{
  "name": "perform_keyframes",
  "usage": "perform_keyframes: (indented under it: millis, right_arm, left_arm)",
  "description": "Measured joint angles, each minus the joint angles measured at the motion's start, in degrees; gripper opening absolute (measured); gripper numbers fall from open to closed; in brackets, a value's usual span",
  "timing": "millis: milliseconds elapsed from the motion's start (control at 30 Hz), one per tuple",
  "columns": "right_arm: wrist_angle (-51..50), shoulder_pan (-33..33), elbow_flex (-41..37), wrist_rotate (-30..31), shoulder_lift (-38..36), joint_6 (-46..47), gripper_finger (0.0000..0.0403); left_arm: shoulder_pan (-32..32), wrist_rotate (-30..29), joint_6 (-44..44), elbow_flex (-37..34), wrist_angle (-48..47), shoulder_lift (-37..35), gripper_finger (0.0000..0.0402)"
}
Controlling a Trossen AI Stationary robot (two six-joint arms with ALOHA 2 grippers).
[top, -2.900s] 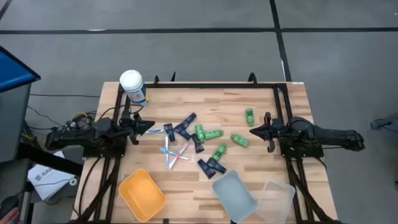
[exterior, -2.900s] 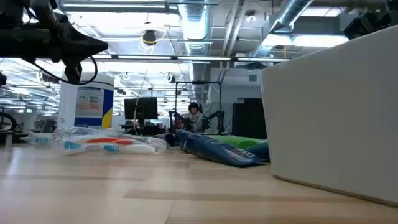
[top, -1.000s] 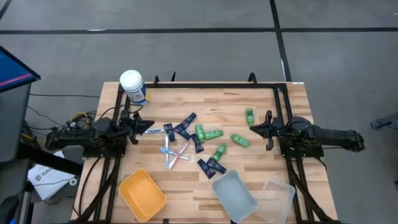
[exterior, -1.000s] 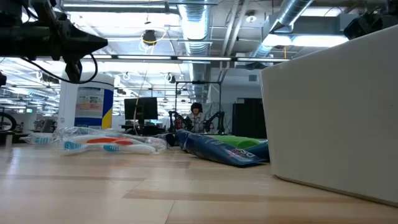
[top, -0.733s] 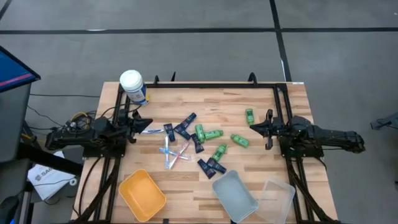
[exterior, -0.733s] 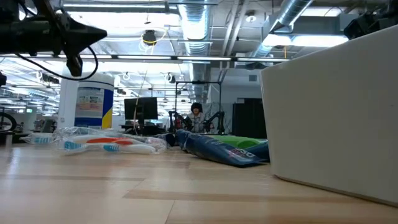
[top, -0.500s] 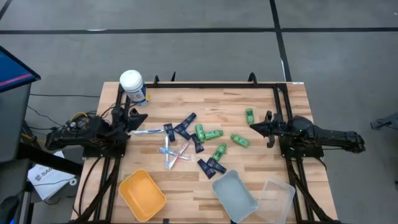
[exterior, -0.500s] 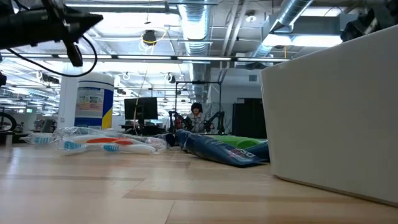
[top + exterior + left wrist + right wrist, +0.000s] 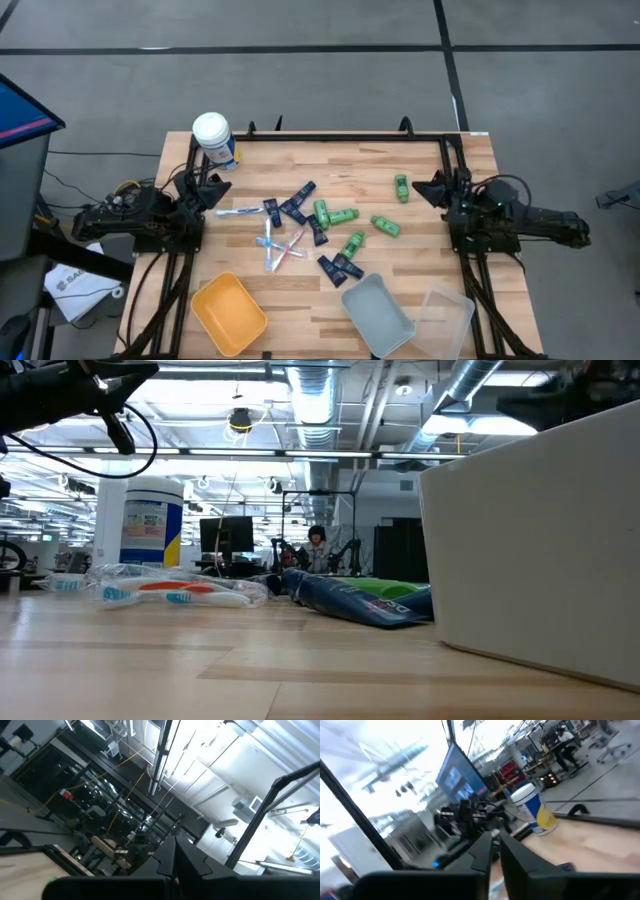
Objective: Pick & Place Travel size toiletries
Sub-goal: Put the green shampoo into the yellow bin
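Observation:
The toiletries lie scattered on the wooden table's middle: green bottles (image 9: 335,214) (image 9: 401,186) (image 9: 385,226), dark navy tubes (image 9: 300,201) (image 9: 340,267) and thin wrapped toothbrushes (image 9: 280,246) (image 9: 170,593). My left gripper (image 9: 224,187) hangs shut above the table's left side, beside the white-lidded canister (image 9: 213,137). My right gripper (image 9: 420,190) is starting to open above the right side, close to one green bottle. In both wrist views the fingers (image 9: 172,865) (image 9: 493,847) point up and away from the table. Neither gripper touches anything.
An orange tray (image 9: 229,314), a grey tub (image 9: 378,314) and a clear container sit along the near edge. The tub's pale wall (image 9: 540,540) fills the low view's right. A black frame (image 9: 330,137) borders the far edge. A person shows far behind (image 9: 315,538).
Both grippers have risen and tipped their fingers upward. The left one has drawn back toward the far left, nearer the canister; the right one has drawn back toward the table's right and far edge. The toiletries have stayed where they were.

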Motion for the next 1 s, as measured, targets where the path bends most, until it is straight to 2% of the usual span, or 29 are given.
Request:
perform_keyframes:
  millis: [100,333,500,667,767,1000]
  right_arm:
    - [-6.77,0.02,6.96,1.30,6.30,-4.16,0.0075]
    - [-20.25,0.02,23.51,2.95,34.27,-8.35,0.0165]
    - [-25.18,0.49,33.90,2.39,51.93,-15.73,0.0209]
    - [-29.80,0.90,43.59,2.02,67.55,-26.18,0.0231]
    - [-32.07,0.83,49.16,-0.17,76.18,-31.14,0.0237]
    - [-39.84,1.05,60.77,-5.20,91.80,-41.23,0.0240]
  left_arm:
    - [0.00,0.00,1.41,0.00,-0.01,0.00,0.0002]
    - [0.00,-0.02,1.43,-0.01,-0.01,0.00,0.0002]
    - [0.00,0.02,1.43,0.00,-0.02,0.00,0.0002]
    - [0.00,0.20,1.43,0.01,-0.02,0.00,0.0002]
    - [0.00,0.17,1.45,0.00,-0.04,0.00,0.0002]
    - [0.00,0.15,1.45,0.00,-0.21,0.00,0.0002]
